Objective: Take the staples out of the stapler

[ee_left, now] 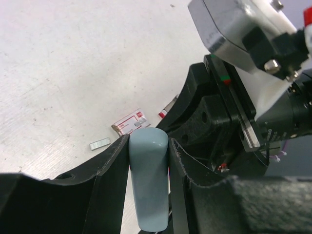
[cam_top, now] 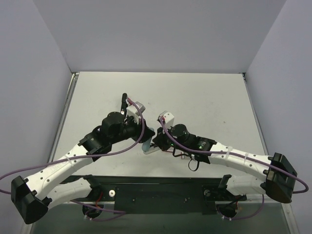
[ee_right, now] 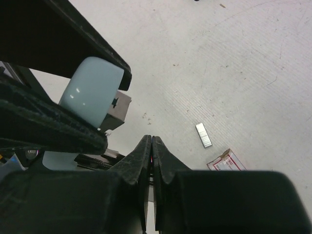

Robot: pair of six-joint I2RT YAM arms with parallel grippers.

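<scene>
One silvery metal strip of staples [ee_right: 204, 135] lies on the white tabletop [ee_right: 243, 58], right of centre. The left gripper [ee_left: 148, 141] clamps the pale-blue glossy plastic stapler [ee_left: 148, 195]. The right gripper [ee_right: 151, 141], lower centre, is closed and empty. Best to hold the stapler steady and probe its magazine gently.

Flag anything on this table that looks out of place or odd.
A short staple strip lies loose on the table, apart from the red-and-white box beside it. The pale blue stapler is clamped in the left claw; nothing looks broken.
</scene>
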